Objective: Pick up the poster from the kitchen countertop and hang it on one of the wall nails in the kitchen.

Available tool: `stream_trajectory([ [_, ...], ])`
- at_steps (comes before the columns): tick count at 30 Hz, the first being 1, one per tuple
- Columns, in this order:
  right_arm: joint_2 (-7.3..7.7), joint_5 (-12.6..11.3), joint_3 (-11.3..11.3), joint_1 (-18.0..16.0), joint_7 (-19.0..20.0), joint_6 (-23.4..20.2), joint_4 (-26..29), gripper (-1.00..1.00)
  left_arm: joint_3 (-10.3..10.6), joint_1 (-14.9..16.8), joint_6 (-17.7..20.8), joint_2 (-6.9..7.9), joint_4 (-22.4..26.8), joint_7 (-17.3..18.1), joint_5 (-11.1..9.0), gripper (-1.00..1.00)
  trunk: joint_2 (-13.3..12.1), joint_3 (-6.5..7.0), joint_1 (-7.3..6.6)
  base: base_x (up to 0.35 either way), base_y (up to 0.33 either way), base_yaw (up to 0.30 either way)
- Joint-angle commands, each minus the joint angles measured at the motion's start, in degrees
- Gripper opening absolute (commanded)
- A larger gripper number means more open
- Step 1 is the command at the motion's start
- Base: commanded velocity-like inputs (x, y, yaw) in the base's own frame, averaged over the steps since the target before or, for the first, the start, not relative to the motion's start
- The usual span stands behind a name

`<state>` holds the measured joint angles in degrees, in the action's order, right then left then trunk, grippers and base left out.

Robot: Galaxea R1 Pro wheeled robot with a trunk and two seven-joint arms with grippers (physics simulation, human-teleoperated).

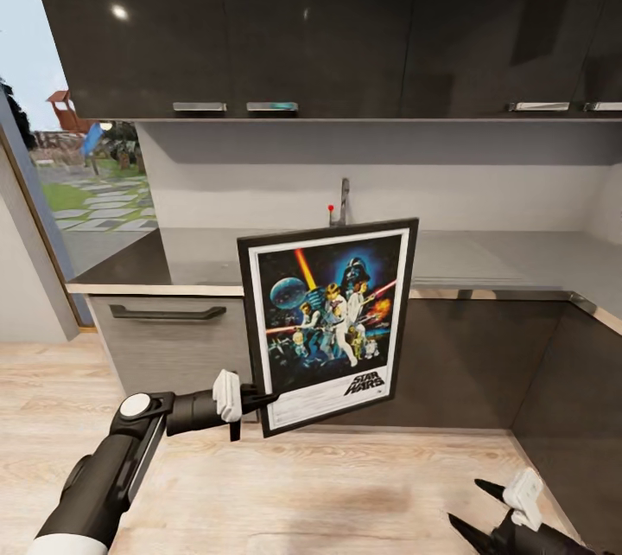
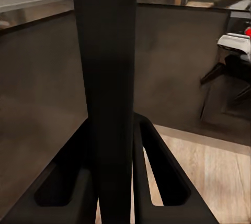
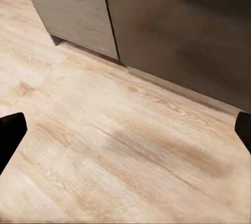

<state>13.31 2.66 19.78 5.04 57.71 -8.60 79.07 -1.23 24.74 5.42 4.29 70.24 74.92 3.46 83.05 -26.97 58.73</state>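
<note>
The Star Wars poster (image 1: 330,322) hangs upright in the air in front of the kitchen countertop (image 1: 484,259), slightly tilted, its picture facing me. My left gripper (image 1: 263,400) is shut on the poster's lower left frame edge. In the left wrist view the black frame edge (image 2: 110,93) runs up between the two fingers (image 2: 162,166). My right gripper (image 1: 473,506) sits low at the right over the floor, open and holding nothing; its fingertips (image 3: 11,130) show wide apart in the right wrist view. A small red-tipped handle (image 1: 330,211) sticks from the tap behind the poster's top.
Dark glossy upper cabinets (image 1: 302,19) hang above the counter. Lower cabinet fronts (image 1: 164,339) stand beneath, and the counter turns a corner at the right (image 1: 596,304). A tap (image 1: 344,200) rises behind the poster. A glass door at the left (image 1: 52,183) shows a garden. Pale wood floor (image 1: 328,494) lies below.
</note>
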Motion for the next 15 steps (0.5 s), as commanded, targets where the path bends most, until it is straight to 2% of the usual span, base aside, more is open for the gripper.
stream_trajectory([
  [1, 1.13, 0.2, 0.1, -0.7, 2.2, -1.0, 0.2, 1.00, -0.1, 0.0, 0.4, 0.02, 0.1, 0.2, 0.3, -1.00, 0.0, -0.05, 0.00, 0.000, 0.000, 0.000],
  [3, 2.78, 0.2, 0.1, -2.1, 5.0, -1.5, 0.4, 1.00, -0.1, 0.0, 0.5, 0.11, 0.1, 0.2, 0.3, -1.00, 0.0, -0.05, 0.00, 0.000, 0.000, 0.000],
  [5, 4.73, 0.2, 0.1, -4.1, 8.9, -1.9, 0.4, 1.00, 0.0, 0.0, 2.6, 0.16, 0.1, 0.7, 0.3, -1.00, 0.0, -0.05, 0.00, 0.000, 0.000, 0.000],
  [8, 5.80, 0.2, 0.0, -5.8, 11.8, -2.2, 0.4, 1.00, 0.0, 0.0, 5.1, 0.19, 0.1, 2.4, 0.3, -1.00, 0.0, -0.05, 0.00, 0.000, 0.000, 0.000],
  [10, 6.68, 0.3, 0.0, -8.4, 16.1, -4.3, 0.4, 1.00, 0.0, 0.0, 7.2, 0.17, 0.3, 5.1, 0.3, -1.00, 0.0, -0.05, 0.00, 0.000, 0.000, 0.000],
  [15, 7.44, 0.5, 0.0, -13.7, 23.7, -7.1, 0.2, 1.00, -0.2, 0.0, 8.6, 0.16, 0.5, 6.9, 0.4, -1.00, 0.0, -0.05, 0.00, 0.000, 0.000, 0.000],
])
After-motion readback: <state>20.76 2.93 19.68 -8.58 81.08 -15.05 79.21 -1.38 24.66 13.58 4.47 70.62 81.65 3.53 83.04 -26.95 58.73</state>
